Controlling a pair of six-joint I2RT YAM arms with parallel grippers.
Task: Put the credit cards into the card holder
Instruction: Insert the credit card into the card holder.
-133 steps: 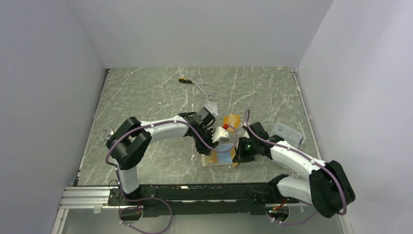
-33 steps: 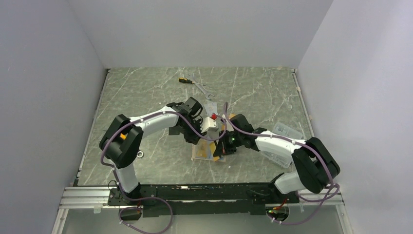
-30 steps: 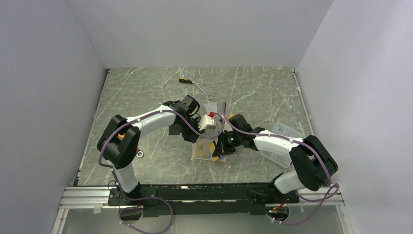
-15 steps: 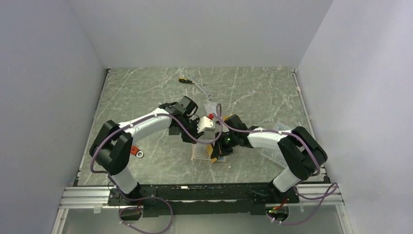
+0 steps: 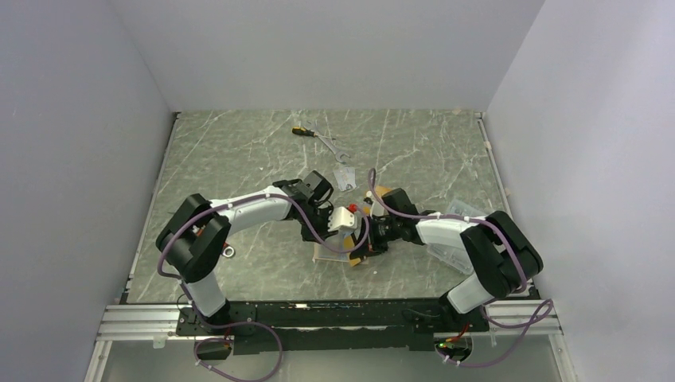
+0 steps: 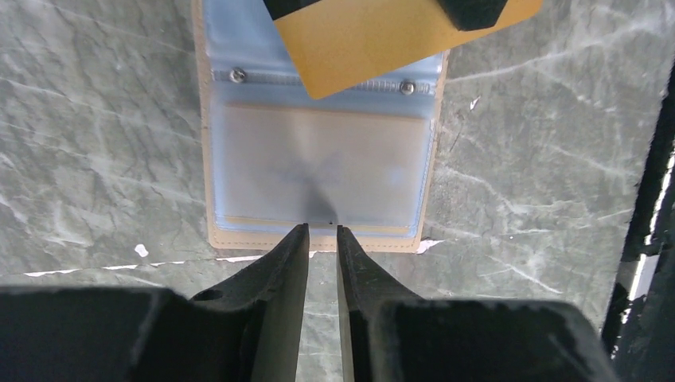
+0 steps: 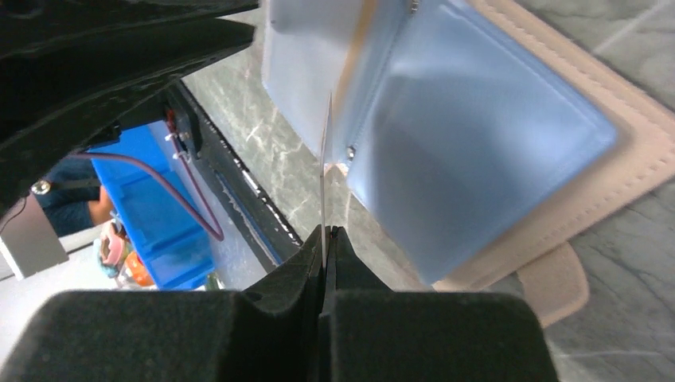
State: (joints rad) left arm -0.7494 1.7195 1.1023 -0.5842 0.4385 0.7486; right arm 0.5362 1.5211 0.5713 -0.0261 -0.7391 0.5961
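Shifted since the earliest view: both arms are drawn in closer together, and the card holder lies a little further left.

Surface (image 5: 239,159): green marbled stone. Far side: a wrench (image 5: 330,146) and one silver-grey card (image 5: 345,177), well apart from the work.

Card holder (image 6: 318,171): spread open flat near the front edge, between the two wrists. Tan stitched border, clear-blue sleeves inside. Judged soft, light and apt to slide on the stone, so it is best pinned at the tan border, away from the pocket mouth.

Orange card (image 6: 374,40): held tilted over the right half, one corner crossing the riveted hinge line. Whether it has entered a pocket cannot be told. Seen edge-on from the right wrist it is very thin. Judged stiff, light and slick; a pinch near one edge leaves the leading corner free to be fed in.

Right claw (image 7: 326,231): clenched on that card's edge.

Left claw (image 6: 322,231): fingers a narrow slit apart, tips at the holder's left border. Nothing is seen between them, and it appears to be set there to steady the holder.
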